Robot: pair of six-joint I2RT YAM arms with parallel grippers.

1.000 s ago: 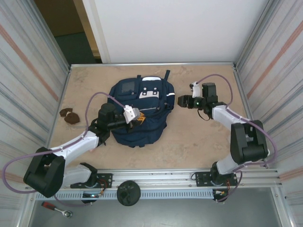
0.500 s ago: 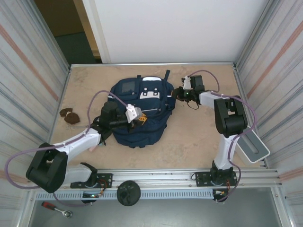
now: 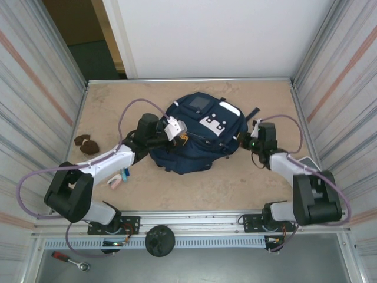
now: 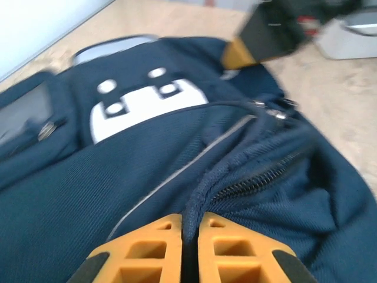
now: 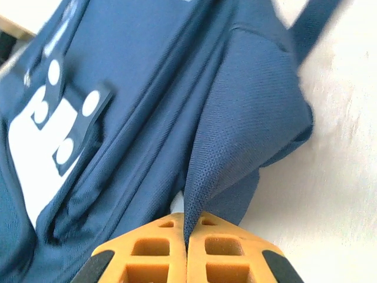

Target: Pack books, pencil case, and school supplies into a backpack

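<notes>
The navy backpack (image 3: 197, 144) lies mid-table, its white dotted patch (image 3: 213, 123) facing up. On its left side, my left gripper (image 3: 186, 139) is shut on a ridge of fabric beside the zipper (image 4: 259, 180), pinched between the orange fingers (image 4: 153, 247). At the bag's right edge my right gripper (image 3: 241, 143) is shut on a fold of its cloth (image 5: 235, 135). School supplies lie by my left forearm: a blue-and-white pen (image 3: 125, 174) and a small pink piece (image 3: 115, 182). The books and the pencil case are out of view.
Brown lumpy pieces (image 3: 86, 144) sit near the left wall. Metal walls close in the table on both sides, with a white panel behind. Bare tabletop (image 3: 235, 188) lies between the bag and the arm bases.
The right gripper has closed on the backpack's right edge. The bag has shifted right and turned, with the left gripper holding on, uncovering the small items by the left forearm.
</notes>
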